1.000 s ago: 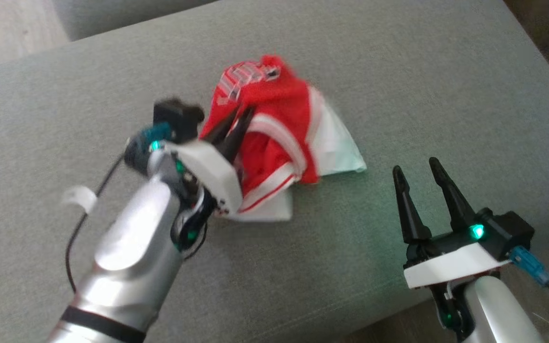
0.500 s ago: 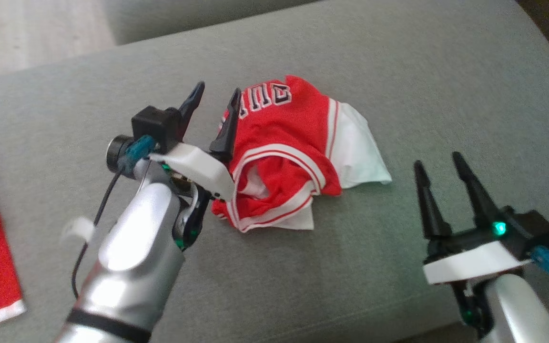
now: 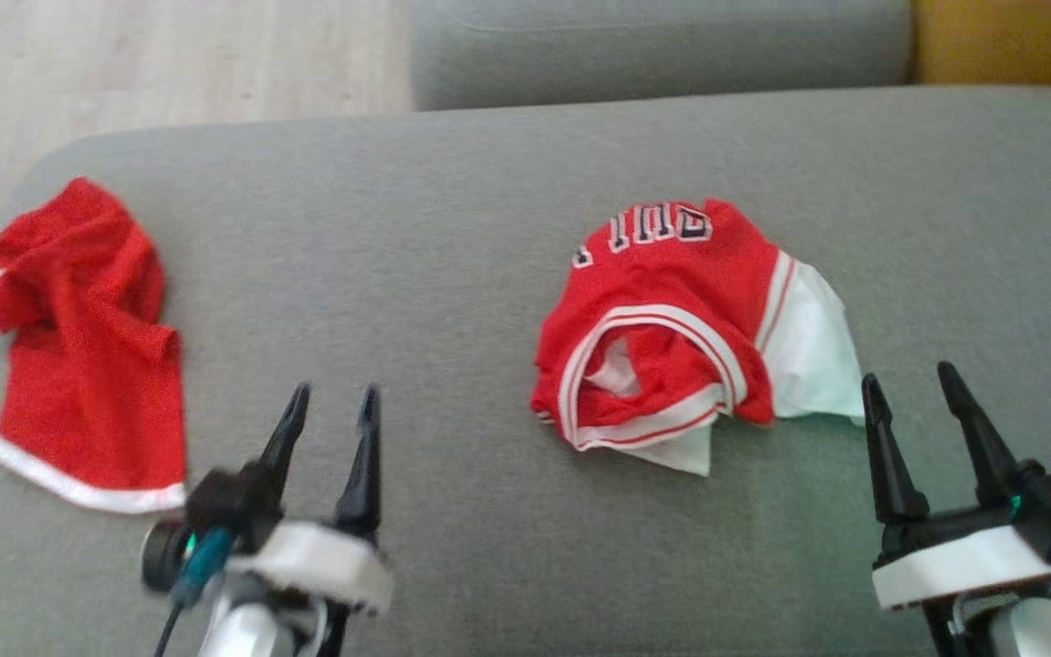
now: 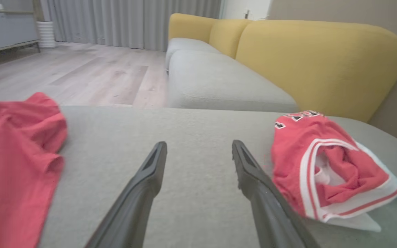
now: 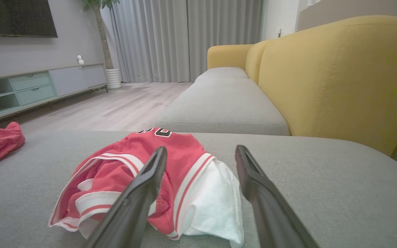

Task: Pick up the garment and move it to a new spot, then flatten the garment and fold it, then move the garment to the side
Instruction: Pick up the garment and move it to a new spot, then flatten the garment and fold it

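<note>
Since your left pincer [image 3: 335,394] let go of the garment [image 3: 671,301] a moment ago, the head view shows it spread and drawn back, well apart from that crumpled garment on the sofa seat [image 3: 416,255]; the right pincer [image 3: 908,374] is spread too. In the left wrist view, the garment [image 4: 322,162] lies untouched, to the right of the fingers [image 4: 143,186]. In the right wrist view, it lies just beyond the right pincer [image 5: 201,148]. The move seems done; flattening comes next.

Left gripper [image 3: 332,401] and right gripper [image 3: 910,383], both agape.
</note>
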Tool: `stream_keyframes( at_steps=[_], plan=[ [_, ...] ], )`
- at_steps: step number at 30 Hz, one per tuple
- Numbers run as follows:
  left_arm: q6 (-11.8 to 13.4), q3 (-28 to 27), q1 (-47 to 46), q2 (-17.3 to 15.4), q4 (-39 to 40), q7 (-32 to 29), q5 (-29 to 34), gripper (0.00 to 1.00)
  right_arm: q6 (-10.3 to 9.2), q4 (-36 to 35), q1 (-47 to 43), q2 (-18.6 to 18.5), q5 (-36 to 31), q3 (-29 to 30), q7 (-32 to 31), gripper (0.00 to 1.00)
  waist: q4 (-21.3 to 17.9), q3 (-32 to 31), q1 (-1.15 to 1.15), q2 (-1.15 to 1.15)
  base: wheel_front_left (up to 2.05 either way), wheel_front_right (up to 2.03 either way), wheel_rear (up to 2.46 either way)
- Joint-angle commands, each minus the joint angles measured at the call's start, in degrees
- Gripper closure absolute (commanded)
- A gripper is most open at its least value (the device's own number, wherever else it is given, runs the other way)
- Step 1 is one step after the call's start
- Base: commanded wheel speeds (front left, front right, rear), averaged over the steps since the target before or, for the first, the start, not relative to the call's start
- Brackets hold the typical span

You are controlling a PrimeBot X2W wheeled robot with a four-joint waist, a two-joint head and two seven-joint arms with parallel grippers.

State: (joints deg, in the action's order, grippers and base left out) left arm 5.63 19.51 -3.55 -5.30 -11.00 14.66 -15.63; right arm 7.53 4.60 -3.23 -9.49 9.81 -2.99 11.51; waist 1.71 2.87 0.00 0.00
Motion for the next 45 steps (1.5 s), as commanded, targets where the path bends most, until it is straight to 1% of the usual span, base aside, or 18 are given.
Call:
stream_keyframes(
  at_steps=[1,5,9,16,22,25,31,37,42,45],
  plan=[
    [0.5,-2.9,0.9,-1.1,2.4,0.3,1.0,0.00,-0.04,-1.3,0.2,-0.2,-0.4,-0.7,0.1,0.00,2.7,-1.6,0.00,0.00,0.00,0.00,0.00],
    [1.0,-6.6,7.1,-1.4,4.5,0.3,1.9,0.00,-0.04,0.7,-1.4,1.0,-0.5,-0.3,0.4,0.00,4.7,-3.0,0.00,0.00,0.00,0.00,0.00],
    [0.6,-9.8,11.2,-0.9,5.7,0.3,2.6,0.00,-0.04,2.3,-2.6,2.0,-0.5,-0.1,1.1,0.00,6.1,-3.5,0.00,0.00,0.00,0.00,0.00],
    [-1.2,-12.7,12.3,0.6,6.8,0.3,3.9,0.00,-0.04,3.8,-2.5,2.3,-0.8,-0.8,1.4,0.00,6.7,-3.5,0.00,0.00,0.00,0.00,0.00],
    [-2.0,-14.1,12.2,1.5,7.1,0.3,4.4,0.00,-0.04,4.4,-1.1,1.2,-2.1,-3.3,-0.2,0.00,6.0,-2.9,0.00,0.00,0.00,0.00,0.00],
    [-2.3,-14.5,11.4,1.8,7.6,0.3,4.4,0.00,-0.04,4.4,1.1,0.0,-3.4,-6.1,-4.0,0.00,5.6,-1.7,0.00,0.00,0.00,0.00,0.00],
    [-2.8,-14.1,9.0,2.2,7.3,0.3,4.4,0.00,-0.04,6.3,6.1,-2.8,-5.1,-12.4,-17.3,0.00,6.1,0.0,0.00,0.00,0.00,0.00,0.00],
    [-2.7,-13.4,7.7,2.4,6.7,0.3,3.7,0.00,-0.04,7.5,9.1,-6.7,-3.8,-19.4,-28.3,0.00,7.6,1.3,0.00,0.00,0.00,0.00,0.00],
    [-2.0,-12.6,6.9,2.4,6.8,0.3,2.4,0.00,-0.04,7.2,12.2,-9.3,-3.4,-22.4,-32.8,0.00,9.0,2.8,0.00,0.00,0.00,0.00,0.00],
    [-1.8,-12.4,6.4,2.4,7.0,0.3,2.0,0.00,-0.04,7.2,13.5,-10.0,-3.0,-23.8,-34.3,0.00,9.5,3.7,0.00,0.00,0.00,0.00,0.00]
  ],
)
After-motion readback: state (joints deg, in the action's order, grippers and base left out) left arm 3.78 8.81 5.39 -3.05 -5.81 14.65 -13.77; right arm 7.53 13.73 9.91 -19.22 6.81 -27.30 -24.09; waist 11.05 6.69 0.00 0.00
